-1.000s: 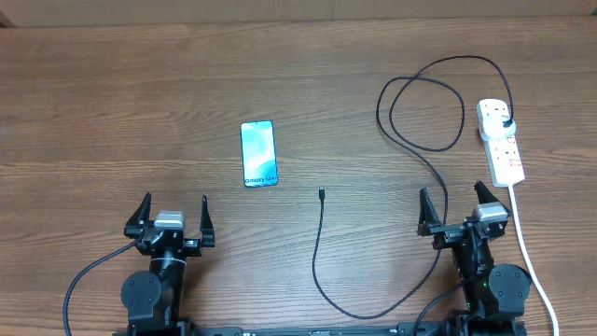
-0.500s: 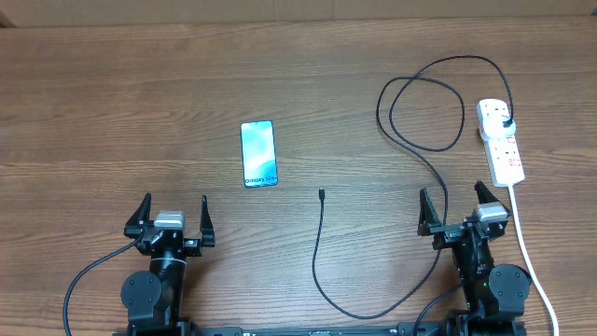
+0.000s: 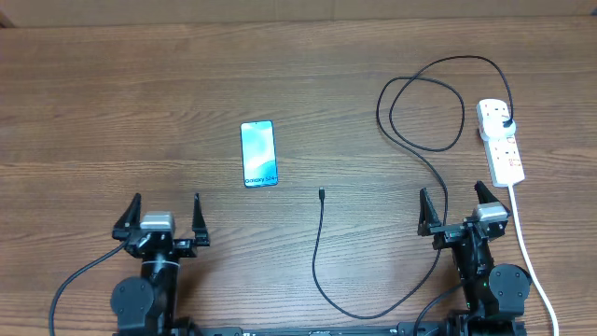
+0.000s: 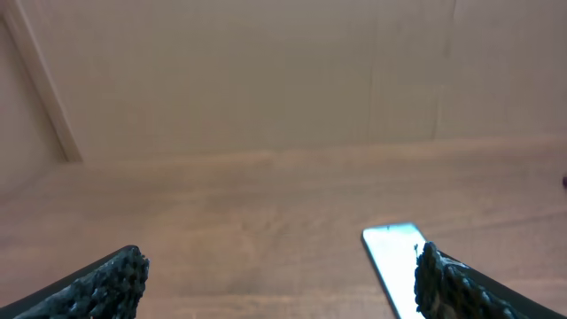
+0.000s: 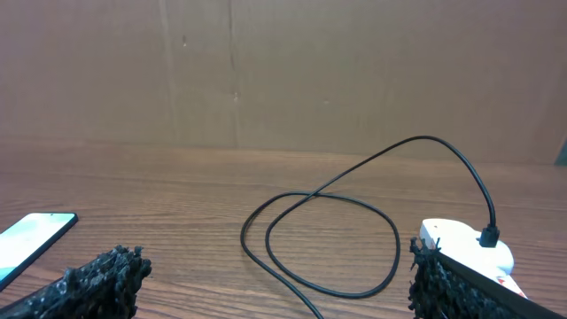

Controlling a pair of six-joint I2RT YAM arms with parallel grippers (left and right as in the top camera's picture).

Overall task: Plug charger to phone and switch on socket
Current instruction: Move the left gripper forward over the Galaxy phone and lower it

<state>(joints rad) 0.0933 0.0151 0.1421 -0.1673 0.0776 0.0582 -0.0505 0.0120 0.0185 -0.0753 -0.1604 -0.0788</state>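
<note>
- The charger [image 3: 317, 238] is a thin black cord. I think it is light and floppy, so grab it just behind its small tip [image 3: 321, 193], where it looks stiff.
- The tip lies near the middle of the table [image 3: 93, 93]. The plug [image 3: 505, 124] sits in the white socket [image 3: 501, 149] by the right edge.
- The phone [image 3: 259, 154] is flat with a bright blue screen, left of the middle. It may slide when pushed, so hold its long sides.
- The left gripper [image 3: 166, 199] and right gripper [image 3: 451, 194] are wide open at the near edge, holding nothing.

We can read only one text: small dark lettering, seemingly "Galaxy S24+", at the 6 o'clock end of the slim rectangular blue-cyan-screened phone [image 3: 258, 154].
</note>
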